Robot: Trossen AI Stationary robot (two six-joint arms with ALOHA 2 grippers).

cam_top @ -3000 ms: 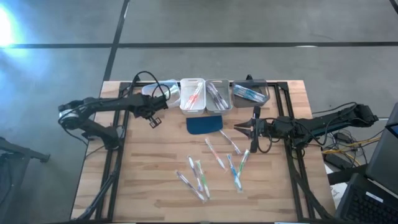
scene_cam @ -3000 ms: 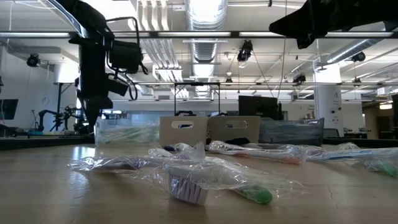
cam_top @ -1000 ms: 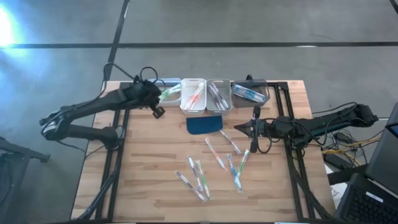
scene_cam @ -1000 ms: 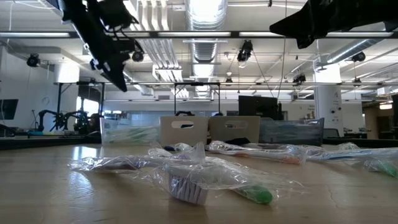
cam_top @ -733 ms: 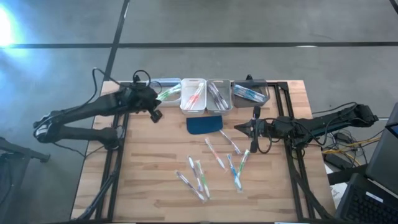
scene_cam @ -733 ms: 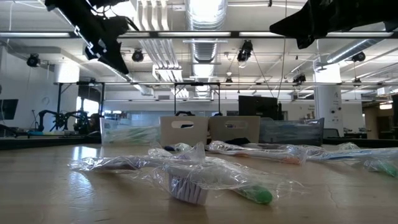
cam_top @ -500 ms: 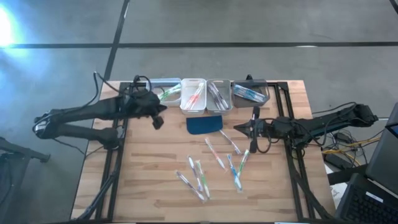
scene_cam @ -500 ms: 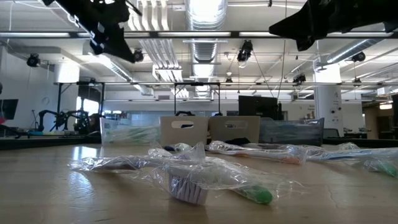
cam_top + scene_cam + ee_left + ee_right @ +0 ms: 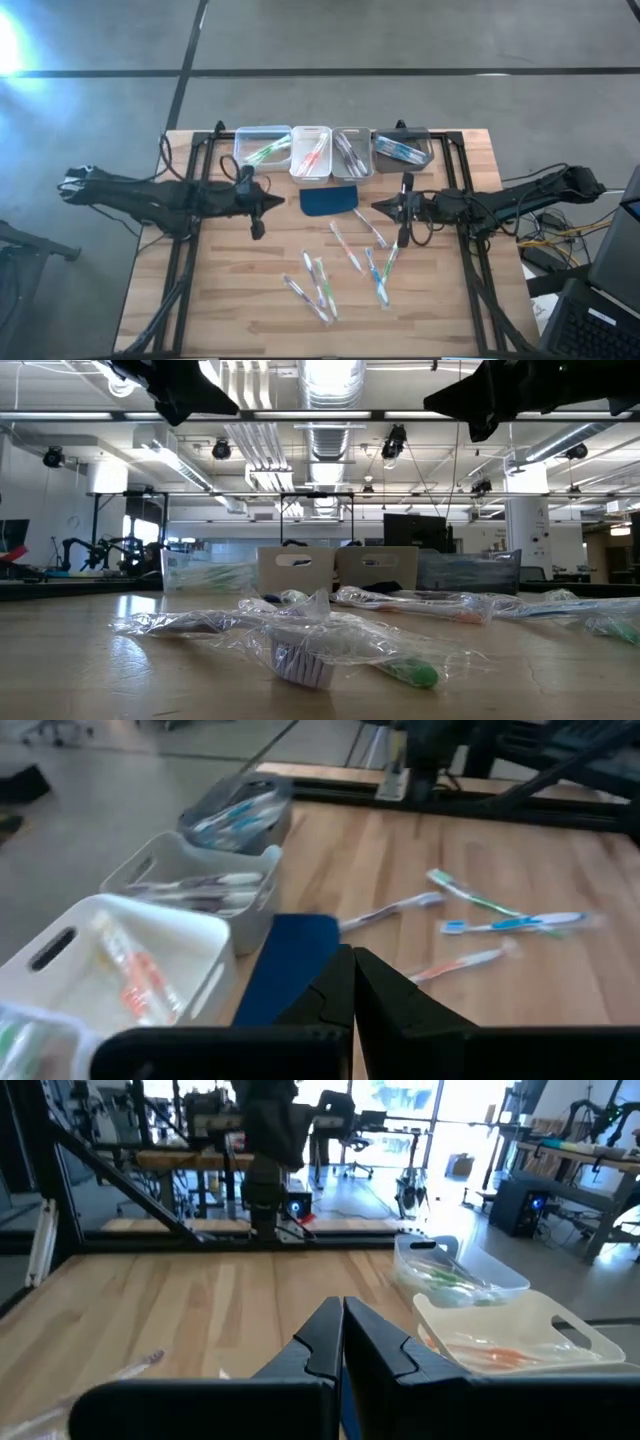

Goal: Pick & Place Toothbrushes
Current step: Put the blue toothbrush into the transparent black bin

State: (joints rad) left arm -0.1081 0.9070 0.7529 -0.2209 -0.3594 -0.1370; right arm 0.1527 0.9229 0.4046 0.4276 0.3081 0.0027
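I count about eight loose toothbrushes (image 9: 350, 262) scattered on the bare wood in the near middle of the table (image 9: 230, 300), with more sorted into the four small bins (image 9: 331, 152) along the far edge. The dark blue pad (image 9: 329, 200) lies just in front of the two middle bins.

Since a second ago my left gripper (image 9: 278, 202) has swung away from the leftmost bin and risen toward the centre; it now sits stretched out high, just left of the blue pad, fingers clenched together on nothing. The right gripper (image 9: 377, 207) has barely shifted, near the pad's right corner, also pinched closed and empty.

From table height the arms are only dark shapes cut off at the top, and the nearest brushes sit in crinkled clear wrappers that blur their outlines. I cannot count the brushes inside the bins.
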